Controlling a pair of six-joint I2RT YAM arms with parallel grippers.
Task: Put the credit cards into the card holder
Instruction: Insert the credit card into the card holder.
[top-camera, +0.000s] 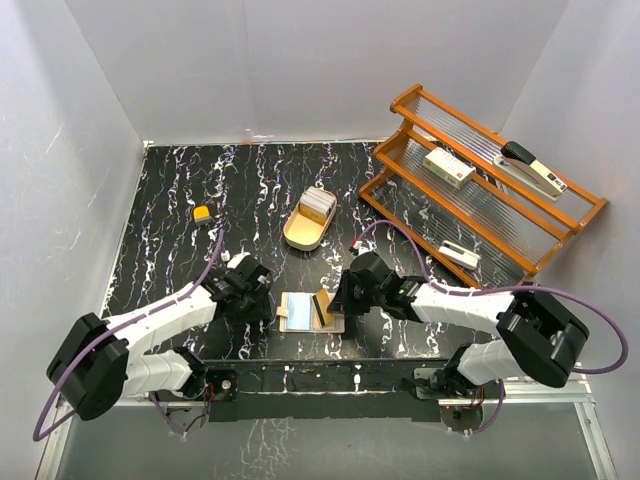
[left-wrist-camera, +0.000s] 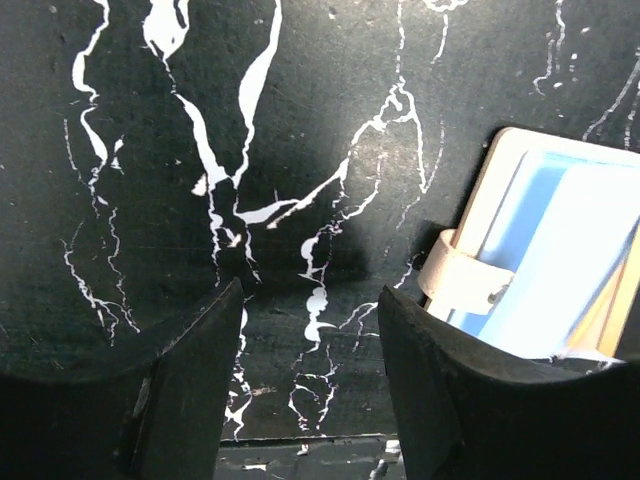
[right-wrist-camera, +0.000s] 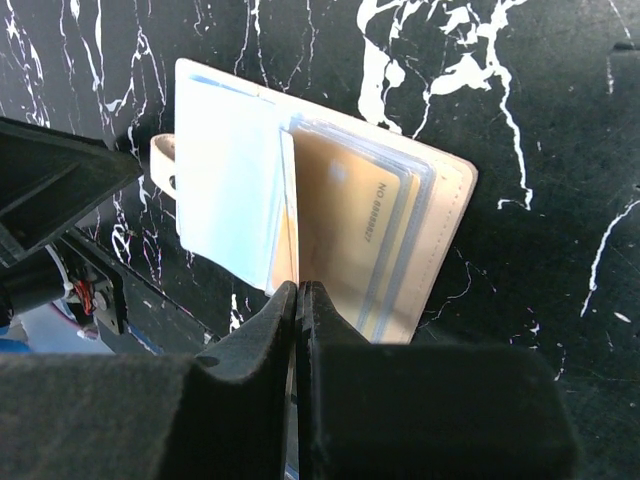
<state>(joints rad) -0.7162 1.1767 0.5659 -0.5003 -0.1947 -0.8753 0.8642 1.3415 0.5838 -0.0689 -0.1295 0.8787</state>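
Observation:
The tan card holder (top-camera: 298, 312) lies open on the black marbled table near the front edge, with cards in its clear slots (right-wrist-camera: 400, 230). My right gripper (right-wrist-camera: 300, 287) is shut on a credit card (right-wrist-camera: 289, 205) seen edge-on, standing upright at the holder's fold (top-camera: 320, 310). My left gripper (left-wrist-camera: 310, 300) is open over bare table just left of the holder (left-wrist-camera: 560, 250), its right finger beside the closure tab (left-wrist-camera: 462, 275). Nothing is between its fingers. More credit cards (top-camera: 318, 205) are stacked in the gold oval tray (top-camera: 298, 237) behind.
A wooden tiered rack (top-camera: 480, 190) at the back right holds a stapler (top-camera: 533, 168) and a white box (top-camera: 448, 167). A small orange object (top-camera: 202, 213) lies at the left. White walls enclose the table.

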